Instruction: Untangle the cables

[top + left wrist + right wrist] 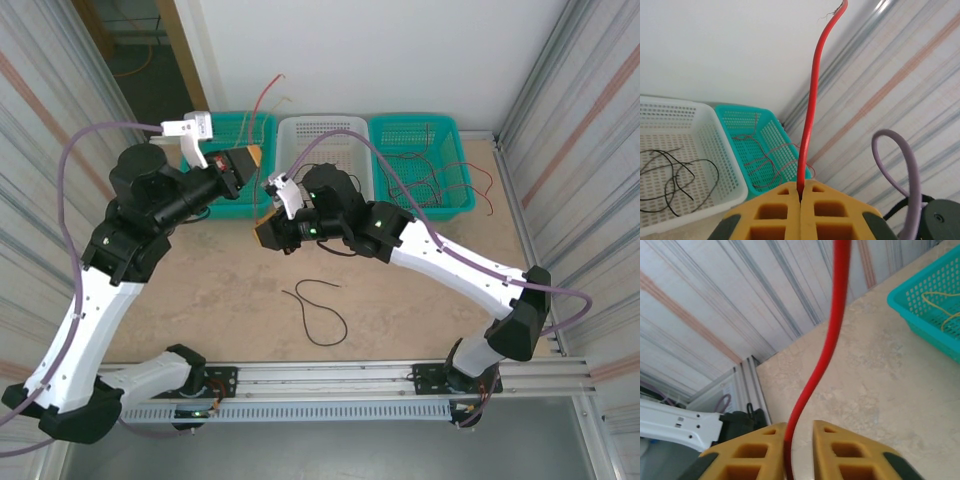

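Left pincer (801,187) is shut tight on a red cable (812,100). The cable stands straight up out of its fingertips, and its frayed bare end is well above them. Right pincer (799,428) has a red cable running up between its yellow fingers (840,450), against the left one with a gap on the other side. It cannot be told whether it actually pinches (probably the same cable, not certain).

Beyond the left pincer and to its left is a white basket (727,160) with loose black cables (675,175). Just past that is a teal basket (771,131) of reddish cables. Ahead-right of the right pincer is a teal basket corner (912,315) holding yellow cables (940,302). One black cable (318,312) lies looped on the table (200,300), nearer the bases than both pincers.

Handling, as a judgement: the cable is light and thin. It is springy enough to hold its own curve but bends easily, and its smooth jacket is likely to slip through a loose grip. Best taken near an end or mid-span, clear of any crossing, and pulled gently so the exposed strands don't snag.

No brand, label or writing is readable.
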### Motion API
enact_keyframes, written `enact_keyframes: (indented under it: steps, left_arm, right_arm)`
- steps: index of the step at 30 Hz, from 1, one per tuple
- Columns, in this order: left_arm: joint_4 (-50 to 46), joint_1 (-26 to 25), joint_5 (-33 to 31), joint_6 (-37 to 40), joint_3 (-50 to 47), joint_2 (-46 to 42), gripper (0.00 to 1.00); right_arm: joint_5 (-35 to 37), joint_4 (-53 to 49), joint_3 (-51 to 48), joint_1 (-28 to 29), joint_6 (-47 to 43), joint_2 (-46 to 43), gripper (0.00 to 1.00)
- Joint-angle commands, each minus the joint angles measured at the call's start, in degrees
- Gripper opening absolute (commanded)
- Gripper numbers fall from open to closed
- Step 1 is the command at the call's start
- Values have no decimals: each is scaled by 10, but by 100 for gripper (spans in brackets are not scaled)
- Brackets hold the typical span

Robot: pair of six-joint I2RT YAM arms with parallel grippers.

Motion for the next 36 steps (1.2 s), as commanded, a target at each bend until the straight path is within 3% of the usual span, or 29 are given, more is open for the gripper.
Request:
enact_keyframes:
  steps: [1,5,10,13,16,19,22,25,28,32,36]
  left_arm:
    - [4,13,-63,-12,-8,-26,0]
    - [-9,49,-102,-48,-35,-51,0]
    - [11,111,-48,-125,-97,-78,0]
    - [125,115,23,-187,-186,-101,0]
    - [200,114,42,-242,-261,-120,3]
    - [179,114,36,-232,-267,-128,11]
    - [177,114,58,-217,-266,-130,45]
    - [161,114,61,-206,-277,-139,60]
    - [136,114,57,-192,-292,-151,63]
    - [89,106,82,-160,-308,-150,58]
    - [36,47,41,-111,-334,-146,57]
  right_arm:
    - [26,7,-15,-2,2,-23,10]
    - [32,39,-44,-22,29,-44,0]
    - [34,71,-75,-71,91,-64,0]
    - [42,78,-90,-99,116,-71,0]
    - [50,60,-86,-109,112,-74,0]
    - [65,45,-83,-110,98,-81,0]
    - [92,8,-67,-115,74,-84,0]
    - [112,-27,-44,-129,53,-89,0]
    - [132,-53,-26,-148,41,-99,0]
    - [161,-120,24,-185,27,-95,0]
    - [180,-190,76,-231,12,-82,0]
